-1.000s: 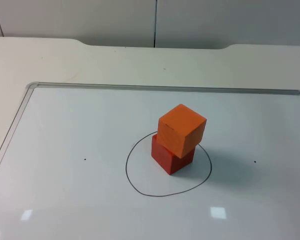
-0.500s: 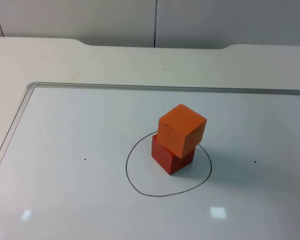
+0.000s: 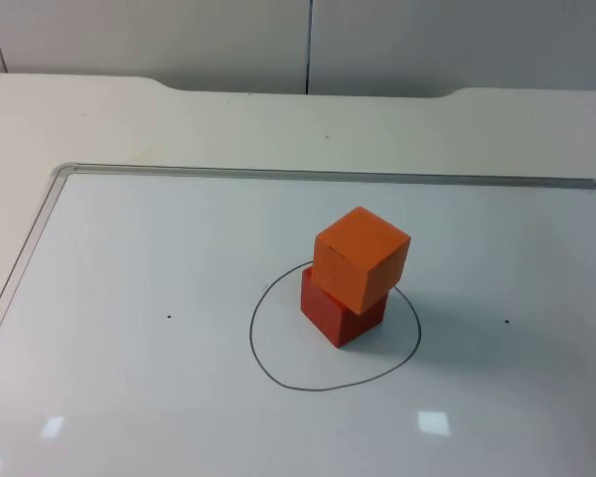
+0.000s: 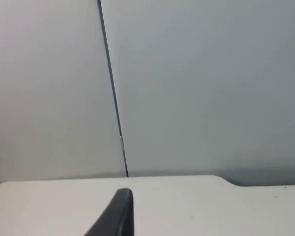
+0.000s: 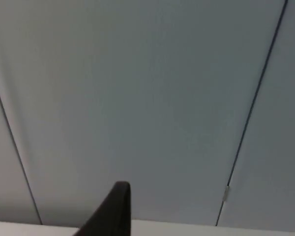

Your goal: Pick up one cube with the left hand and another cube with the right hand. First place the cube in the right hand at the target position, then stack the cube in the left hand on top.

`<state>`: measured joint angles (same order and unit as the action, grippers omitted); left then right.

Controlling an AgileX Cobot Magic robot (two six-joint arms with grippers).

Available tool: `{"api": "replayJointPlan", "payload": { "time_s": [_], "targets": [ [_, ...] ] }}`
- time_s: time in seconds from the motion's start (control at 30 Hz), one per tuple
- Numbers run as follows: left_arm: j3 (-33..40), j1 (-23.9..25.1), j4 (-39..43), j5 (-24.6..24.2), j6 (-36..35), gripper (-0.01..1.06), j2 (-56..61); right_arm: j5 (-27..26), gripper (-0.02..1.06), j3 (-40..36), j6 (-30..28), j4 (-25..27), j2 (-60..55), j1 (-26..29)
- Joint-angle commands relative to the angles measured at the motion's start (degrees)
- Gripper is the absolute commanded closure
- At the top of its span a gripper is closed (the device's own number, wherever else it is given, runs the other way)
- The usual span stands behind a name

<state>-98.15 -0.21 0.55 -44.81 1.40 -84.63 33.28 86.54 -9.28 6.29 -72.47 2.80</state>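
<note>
Your orange cube (image 3: 361, 257) is sitting on top of the red cube (image 3: 339, 312), turned slightly askew, just right of the top view's centre. Both are standing inside the hand-drawn black circle (image 3: 268, 364) on the whiteboard (image 3: 129, 378), which is lying on the white counter (image 3: 228, 124). Each wrist view is facing the grey partition wall (image 4: 201, 88), with one black fingertip of the left end effector (image 4: 119, 216) and of the right end effector (image 5: 113, 209) showing; you cannot tell whether either is released or clenched.

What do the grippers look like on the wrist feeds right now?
Each wrist view shows one matte black fingertip, tapering to a rounded end with no markings: the left gripper's fingertip over the white table edge, the right gripper's fingertip before the grey partition wall.
</note>
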Motion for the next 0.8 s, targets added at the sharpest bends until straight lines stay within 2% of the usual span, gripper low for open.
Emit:
{"api": "replayJointPlan", "payload": {
  "time_s": [0.0, 0.13, 0.33, 0.47, 0.5, 0.63, 0.77],
  "targets": [
    [-0.38, 0.01, -0.87, -2.85, -0.30, 0.00, 1.05, 0.02, -0.01, 0.36, 1.20, -0.50, 1.19, 0.08],
    [-0.38, 0.01, -1.00, -6.09, 2.51, 0.00, 2.66, 4.91, -0.01, 0.36, 1.20, -3.71, 2.55, 0.08],
    [-0.38, 0.01, -1.41, -6.30, 2.73, 0.00, 8.81, 9.12, -0.01, 0.36, 1.80, -3.50, 7.43, 0.08],
    [-0.22, 0.01, -1.41, -9.77, 5.86, 0.00, 14.40, 16.35, -0.01, 0.27, 2.39, -3.70, 13.11, 0.08],
    [-0.22, 0.01, -1.41, -9.77, 5.86, 0.00, 14.40, 16.35, -0.01, 0.27, 2.39, -3.70, 13.11, 0.08],
    [5.50, 0.01, -1.41, -10.17, 6.13, 0.00, 19.51, 21.79, -0.01, -0.32, 5.05, -6.29, 18.08, 0.08],
    [17.87, 0.01, -1.93, -9.30, 5.86, 0.00, 27.27, 20.69, -0.01, -9.66, 10.03, -11.06, 26.57, 0.08]
  ]
}}
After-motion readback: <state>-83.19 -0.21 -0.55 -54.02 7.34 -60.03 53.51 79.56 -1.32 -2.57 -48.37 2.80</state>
